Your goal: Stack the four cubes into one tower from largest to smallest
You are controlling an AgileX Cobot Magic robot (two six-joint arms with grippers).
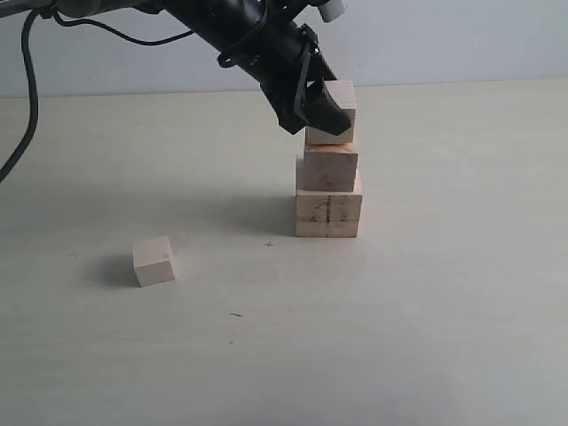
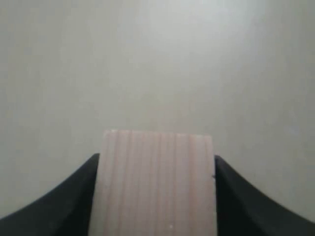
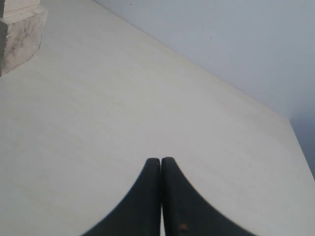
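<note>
The largest cube [image 1: 328,216], pale with dark side marks, stands on the table with the darker tan cube [image 1: 327,169] on top of it. My left gripper [image 1: 330,120] is shut on a pale cube [image 1: 344,98] directly over the tan one; whether it rests on it I cannot tell. In the left wrist view this cube [image 2: 157,182] fills the gap between the black fingers [image 2: 74,201]. The smallest cube [image 1: 153,261] lies alone at the front left. My right gripper [image 3: 161,162] is shut and empty, high over bare table, with the tower's base [image 3: 19,39] off at a distance.
The pale table [image 1: 426,337] runs back to a light wall. Black cables [image 1: 31,89] hang at the upper left, beside the left arm [image 1: 240,35], which reaches in from the top.
</note>
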